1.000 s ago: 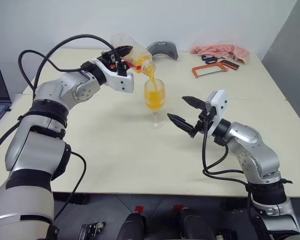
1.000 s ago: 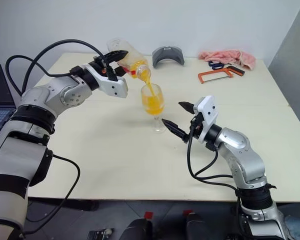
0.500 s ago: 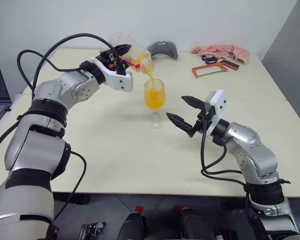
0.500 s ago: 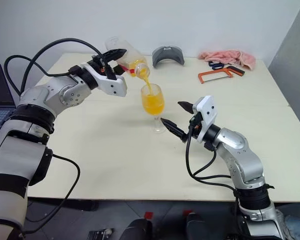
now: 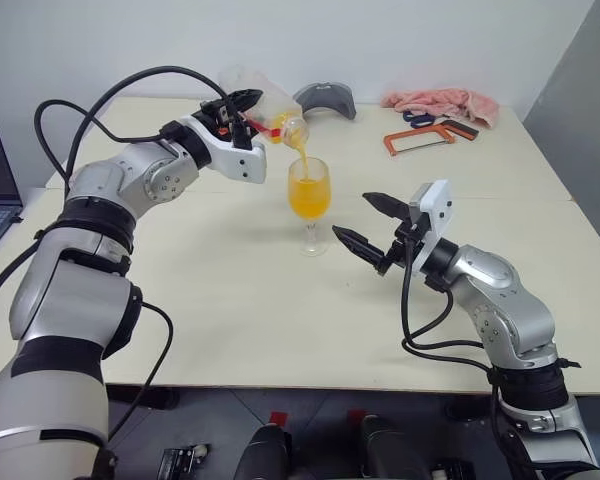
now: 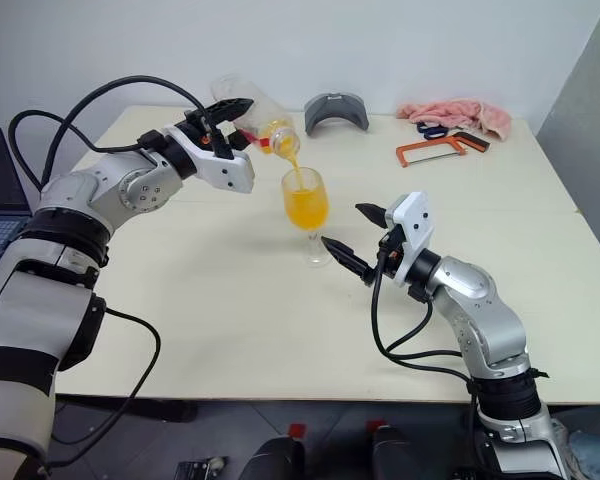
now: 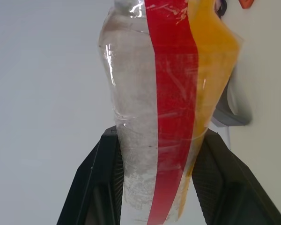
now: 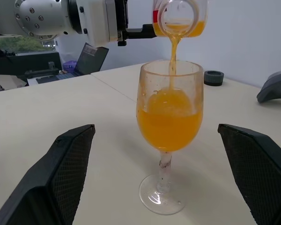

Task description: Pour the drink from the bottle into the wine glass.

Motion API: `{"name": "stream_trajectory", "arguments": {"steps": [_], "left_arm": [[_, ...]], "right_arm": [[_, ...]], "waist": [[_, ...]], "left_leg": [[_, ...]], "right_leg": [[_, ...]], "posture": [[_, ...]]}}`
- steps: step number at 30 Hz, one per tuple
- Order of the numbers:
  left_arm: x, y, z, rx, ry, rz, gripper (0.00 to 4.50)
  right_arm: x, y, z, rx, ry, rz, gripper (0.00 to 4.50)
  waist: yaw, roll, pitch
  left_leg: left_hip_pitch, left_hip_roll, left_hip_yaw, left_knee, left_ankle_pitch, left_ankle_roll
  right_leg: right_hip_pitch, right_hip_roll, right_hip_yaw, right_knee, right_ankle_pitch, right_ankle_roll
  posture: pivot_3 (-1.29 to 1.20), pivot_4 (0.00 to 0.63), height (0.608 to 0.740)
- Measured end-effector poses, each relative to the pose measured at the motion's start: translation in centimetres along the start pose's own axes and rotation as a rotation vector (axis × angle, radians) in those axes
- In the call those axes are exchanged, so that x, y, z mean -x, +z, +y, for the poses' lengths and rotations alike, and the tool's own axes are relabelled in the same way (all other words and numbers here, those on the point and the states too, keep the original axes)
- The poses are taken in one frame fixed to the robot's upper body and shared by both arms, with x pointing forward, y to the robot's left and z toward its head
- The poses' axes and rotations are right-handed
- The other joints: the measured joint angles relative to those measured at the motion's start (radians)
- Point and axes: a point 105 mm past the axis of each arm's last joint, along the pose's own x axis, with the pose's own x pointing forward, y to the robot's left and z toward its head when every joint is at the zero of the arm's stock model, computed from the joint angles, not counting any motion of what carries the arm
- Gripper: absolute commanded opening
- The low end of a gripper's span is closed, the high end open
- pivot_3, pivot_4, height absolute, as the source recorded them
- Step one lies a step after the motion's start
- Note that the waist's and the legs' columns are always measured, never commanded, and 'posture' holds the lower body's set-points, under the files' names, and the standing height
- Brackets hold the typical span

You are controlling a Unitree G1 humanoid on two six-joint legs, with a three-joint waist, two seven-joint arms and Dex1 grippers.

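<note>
Left gripper point(image 5: 242, 112) is clamped on the bottle point(image 5: 263, 102), holding it tipped with its open mouth down over the wine glass point(image 5: 310, 205). A thin stream of the drink point(image 8: 168, 119) runs from the mouth into the bowl, which is well over half full of orange liquid. The glass stands upright on the pale worktop point(image 5: 230, 300). Right gripper point(image 5: 362, 221) hangs just beside the glass with its fingers spread wide, holding nothing. Farther back lie a grey curved object point(image 5: 326, 99), an orange-framed hacksaw point(image 5: 425, 135) and a pink cloth point(image 5: 440, 101).
</note>
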Motion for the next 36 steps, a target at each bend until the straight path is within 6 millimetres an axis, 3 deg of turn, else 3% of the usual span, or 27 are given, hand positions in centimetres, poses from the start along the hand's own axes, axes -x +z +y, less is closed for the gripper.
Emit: {"name": "stream_trajectory", "arguments": {"steps": [3, 11, 16, 19, 22, 27, 36], "left_arm": [[-0.3, 0.0, 0.0, 0.130, 0.026, 0.024, 1.68], [0.1, -0.6, -2.3, 0.477, -0.001, 0.100, 1.68], [0.1, -0.8, -2.4, 0.795, 0.061, 0.137, 1.68], [1.3, -2.2, -2.7, 1.006, 0.118, 0.201, 1.68], [3.2, -3.4, -4.4, 1.216, 0.147, 0.278, 1.68], [6.2, -4.6, -7.4, 1.404, 0.163, 0.415, 1.68], [9.1, -4.0, -11.2, 1.628, 0.180, 0.521, 1.68]], "right_arm": [[-0.1, -0.1, 0.2, 0.007, 0.003, 0.008, 4.50], [-0.6, -0.2, 0.6, 0.041, -0.003, 0.004, 4.50], [-0.7, -0.1, 0.6, 0.075, -0.006, -0.002, 4.50], [-0.8, 0.1, 1.5, 0.099, 0.042, 0.005, 4.50], [-0.8, 0.4, 2.8, 0.125, 0.099, 0.021, 4.50], [-1.2, 0.0, 3.9, 0.109, 0.132, 0.078, 4.50], [-2.1, 0.0, 3.9, 0.092, 0.097, 0.117, 4.50]], "waist": [[0.000, 0.000, 0.000], [-0.018, 0.000, 0.000], [-0.022, 0.000, 0.000], [-0.029, 0.000, 0.000], [-0.040, 0.000, 0.000], [-0.045, 0.000, 0.000], [-0.037, -0.002, -0.002]], "left_leg": [[0.000, 0.000, 0.000, 0.000, 0.000, 0.000], [0.000, 0.001, -0.001, 0.001, 0.001, -0.001], [0.000, 0.001, -0.001, 0.001, 0.001, -0.002], [0.001, 0.002, -0.003, 0.001, 0.001, -0.002], [0.001, 0.003, -0.007, 0.001, 0.001, -0.002], [0.000, 0.003, -0.010, 0.002, 0.002, -0.003], [0.000, 0.003, -0.011, 0.003, 0.002, -0.004]], "right_leg": [[0.000, 0.000, 0.000, 0.000, 0.000, 0.000], [0.000, 0.000, 0.000, 0.001, 0.000, 0.000], [0.000, -0.001, 0.000, 0.001, 0.000, 0.000], [-0.001, 0.000, 0.000, 0.002, 0.000, 0.000], [-0.001, 0.000, 0.000, 0.003, 0.000, 0.000], [0.000, -0.001, -0.001, 0.004, 0.000, 0.000], [0.000, -0.002, -0.001, 0.005, 0.000, 0.000]], "posture": [[0.00, 0.150, 0.740], [0.00, 0.150, 0.740], [0.00, 0.150, 0.740], [0.00, 0.150, 0.740], [0.00, 0.150, 0.740], [0.00, 0.150, 0.740], [0.00, 0.150, 0.740]]}}
